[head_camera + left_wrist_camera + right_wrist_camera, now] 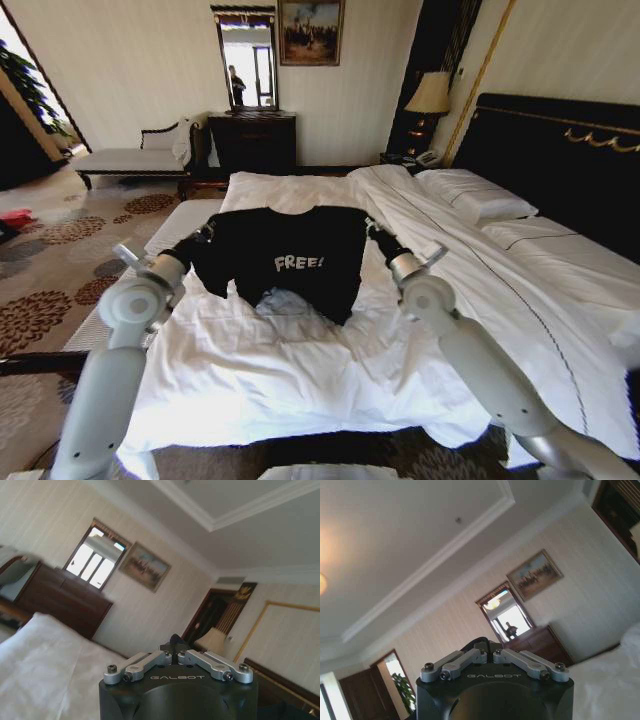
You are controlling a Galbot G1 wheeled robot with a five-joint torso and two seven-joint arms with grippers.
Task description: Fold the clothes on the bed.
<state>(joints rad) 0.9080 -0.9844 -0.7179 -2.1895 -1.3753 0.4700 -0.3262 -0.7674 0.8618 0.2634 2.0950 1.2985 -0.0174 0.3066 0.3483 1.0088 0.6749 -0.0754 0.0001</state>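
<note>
Black cotton T-shirt (285, 262) w/ white "FREE!" lettering hangs spread betw. both pincers, lifted above the bed (300, 370), chest print facing the head cam. Left pincer (205, 234) is clamped on the shirt's edge at approx. 9 o'clock of the garment; right pincer (377, 234) is clamped on the opposite edge at approx. 3 o'clock. In left wrist view the left pincer (174, 645) has its tips drawn together w/ a bit of dark cloth pinched at the tip; right wrist view shows the right pincer (482, 646) likewise together on dark cloth. Shirt's lower hem droops in uneven points toward the rumpled white sheet (270, 350) at 6 o'clock.

Bed: white bedding, duvet (470, 270) folded back toward 3 o'clock, two white pillows (478, 195) at approx. 2 o'clock against a black headboard (560, 150) w/ gold trim. Dark frame edge shows at 6 o'clock.

Room: patterned carpet (60, 250) at 9 o'clock; chaise bench (135, 158) w/ grey cushion at 10 o'clock; dark wooden dresser (252, 142) w/ mirror (247, 58) at 12 o'clock, framed painting (310, 30) beside it; unlit lamp (430, 95) at approx. 1 o'clock. Walls pale, striped.
</note>
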